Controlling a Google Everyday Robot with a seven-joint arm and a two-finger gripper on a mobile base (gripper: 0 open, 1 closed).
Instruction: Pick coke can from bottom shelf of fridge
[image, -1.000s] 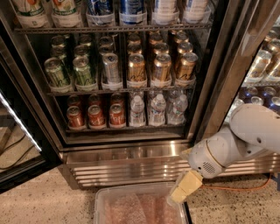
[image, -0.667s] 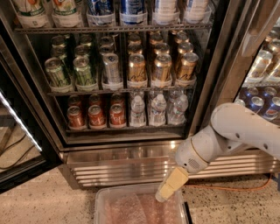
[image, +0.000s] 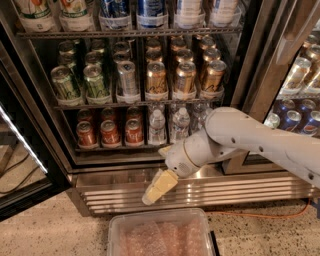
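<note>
My pincer (image: 159, 186) hangs low before the ribbed steel base of the fridge (image: 100, 192).
It is wide open. The red coke can (image: 133, 131) stands on the thin dark bottom shelf (image: 115, 148), beside clear water bottles (image: 157, 127); a clear tub (image: 113, 225) lies below me.

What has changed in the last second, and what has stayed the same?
The gripper moved left and slightly up, toward the bottom shelf. It is in front of the fridge base and has taken hold of nothing. The coke cans and the tub on the floor stayed put.
</note>
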